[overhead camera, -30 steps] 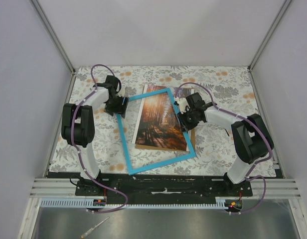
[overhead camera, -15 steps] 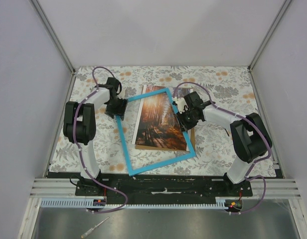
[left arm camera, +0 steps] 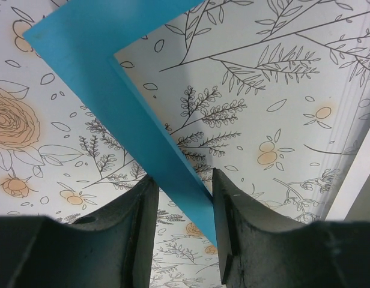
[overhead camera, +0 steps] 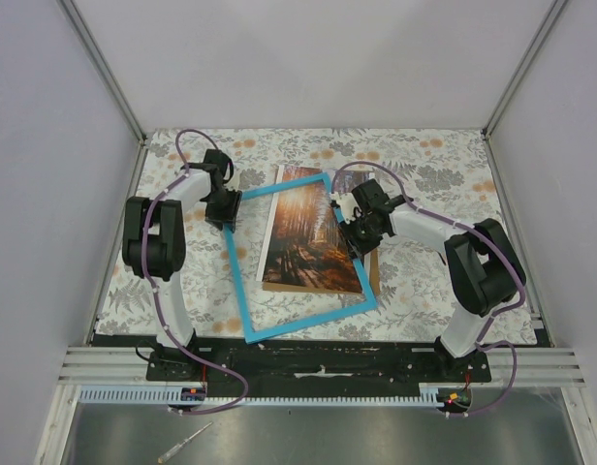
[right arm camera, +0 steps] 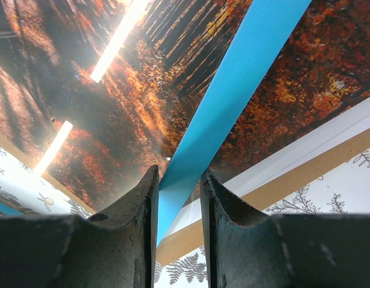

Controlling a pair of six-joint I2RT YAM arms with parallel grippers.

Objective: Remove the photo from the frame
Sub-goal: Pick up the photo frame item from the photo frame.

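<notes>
The thin blue frame [overhead camera: 235,276] is held at two places over the table. My left gripper [overhead camera: 228,207] is shut on its far left corner; in the left wrist view the blue strip [left arm camera: 101,72] runs between the fingers of that gripper [left arm camera: 182,183]. My right gripper [overhead camera: 353,234] is shut on the frame's right side; in the right wrist view the strip [right arm camera: 245,78] passes between the fingers of that gripper [right arm camera: 179,175]. The autumn forest photo [overhead camera: 306,240] lies flat on the table inside and below the frame, its print [right arm camera: 113,102] and brown board edge [right arm camera: 293,180] under the right strip.
The floral table cover [overhead camera: 424,165] spreads all round the photo. Grey walls with metal posts [overhead camera: 105,77] close the cell on three sides. Both arm bases sit on the black rail [overhead camera: 318,356] at the near edge.
The frame has shifted slightly to the left and towards the near edge with both grippers on it. The photo has stayed in place on the table.
</notes>
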